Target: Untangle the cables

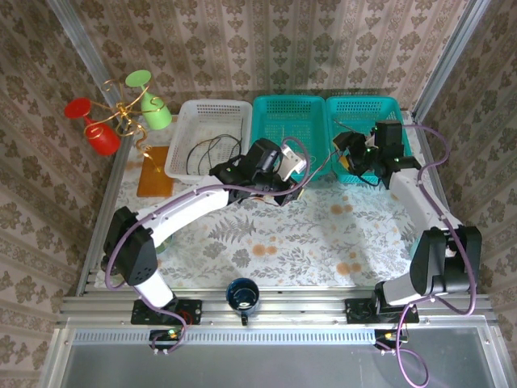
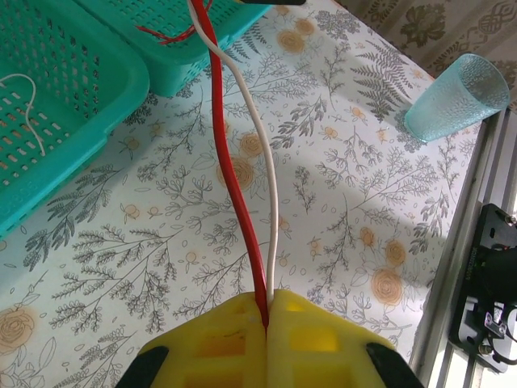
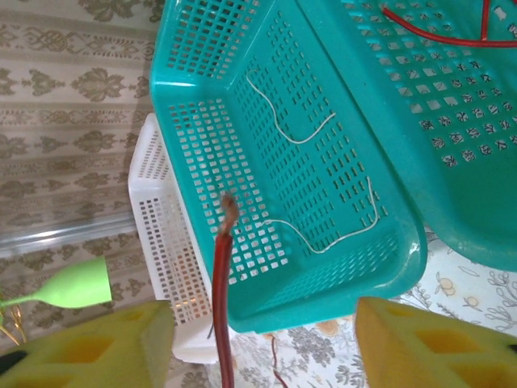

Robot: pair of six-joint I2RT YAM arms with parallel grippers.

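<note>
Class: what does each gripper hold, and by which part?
The left gripper pinches the red cable and white cable together; where along them cannot be told. The right gripper is open, holding nothing.

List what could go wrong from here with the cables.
The left tool is shut on the red cable and the white cable together, so pulling may tighten the tangle instead of parting them. Both run up toward the right gripper above the teal baskets and could snag on a rim or drag one.

Beige damask wallpaper (image 1: 266,40) covers the walls on every side. The table's got a pale floral cloth (image 1: 266,238), with metal rails (image 1: 275,308) framing it. Light's bright and even.
</note>
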